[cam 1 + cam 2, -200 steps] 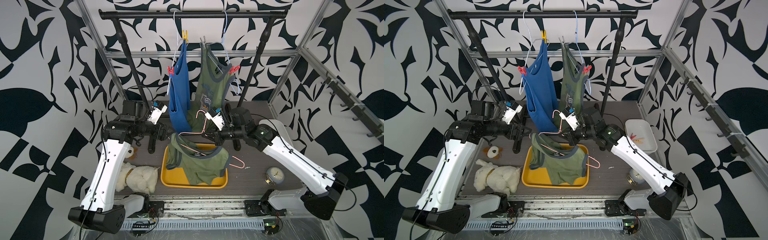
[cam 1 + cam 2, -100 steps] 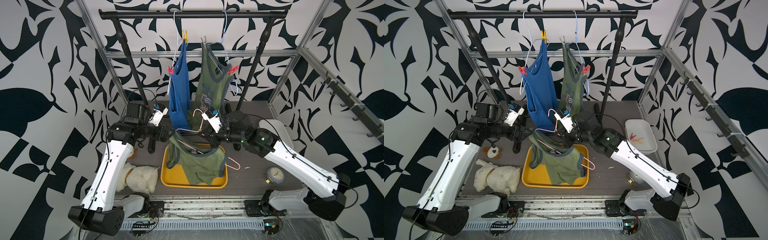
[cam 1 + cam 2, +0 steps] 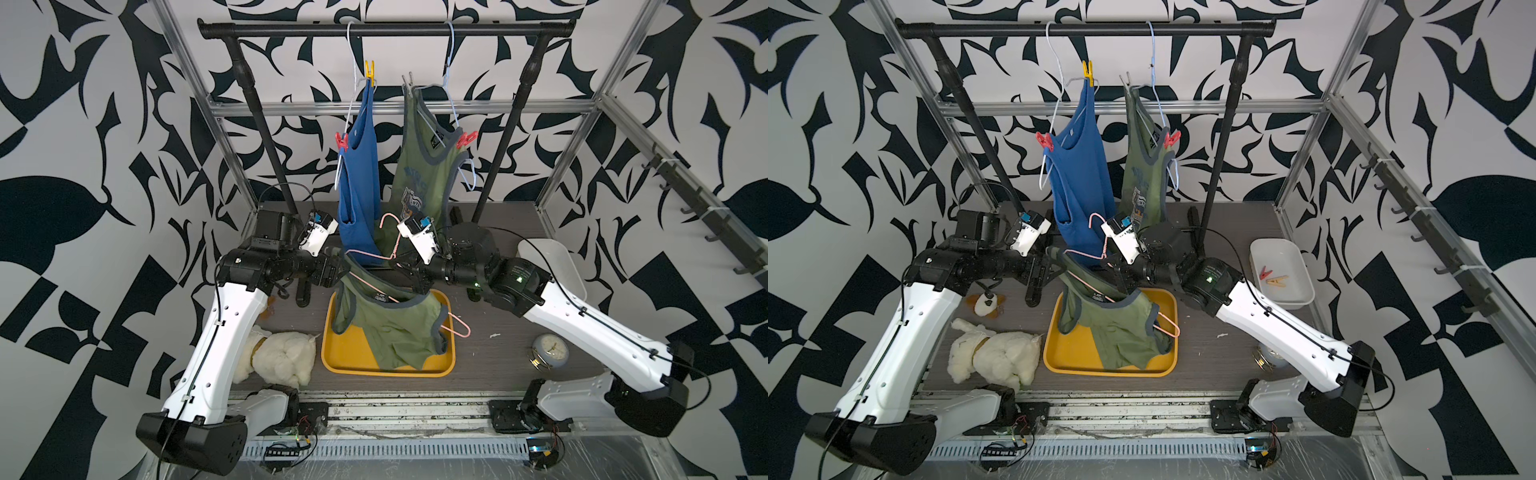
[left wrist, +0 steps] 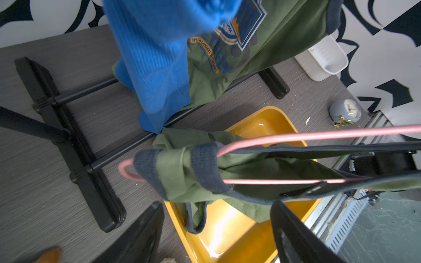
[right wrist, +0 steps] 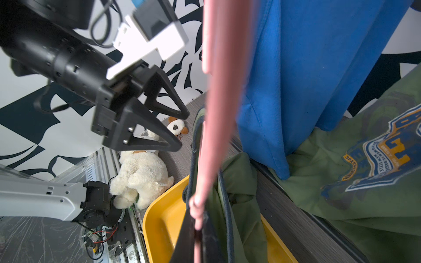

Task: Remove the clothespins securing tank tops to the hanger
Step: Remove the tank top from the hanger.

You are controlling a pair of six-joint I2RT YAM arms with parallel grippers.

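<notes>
The right gripper (image 5: 197, 230) was clamped on the pink hanger (image 4: 296, 136), its olive tank top (image 3: 395, 328) sagging into the yellow tray (image 3: 349, 361). The left gripper (image 5: 182, 131) gaped wide and empty beside the strap. The blue tank top (image 3: 359, 187), pegged by a yellow clothespin (image 3: 370, 74) and a red clothespin (image 3: 341, 141), hung close behind.

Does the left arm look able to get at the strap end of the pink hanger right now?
Probably yes. The left gripper is open and faces the strap-wrapped end of the pink hanger, nothing between them; the right gripper holds the hanger farther along, clear of that end.
</notes>
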